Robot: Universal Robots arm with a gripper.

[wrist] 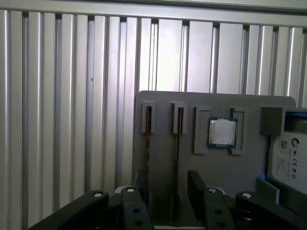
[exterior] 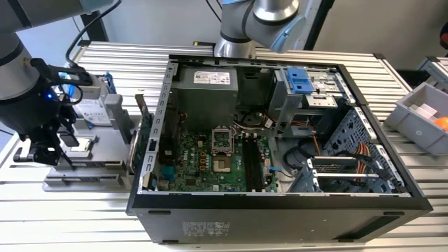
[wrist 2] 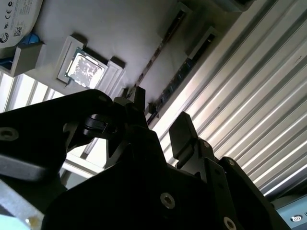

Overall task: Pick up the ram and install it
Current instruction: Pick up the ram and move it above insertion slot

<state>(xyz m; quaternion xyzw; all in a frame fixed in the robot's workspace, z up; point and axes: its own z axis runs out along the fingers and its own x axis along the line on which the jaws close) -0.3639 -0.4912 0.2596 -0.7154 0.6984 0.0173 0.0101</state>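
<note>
No wording can be read. Pale printed labels are seen on the hard drive, the power supply and the case's outer wall.

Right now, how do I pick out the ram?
Beside the open computer case, on the exterior view's left, sits a grey tray. Two thin strips stand on edge there in slotted holders; both are ram sticks. The square silver processor and labelled hard drive lie further in.
</note>
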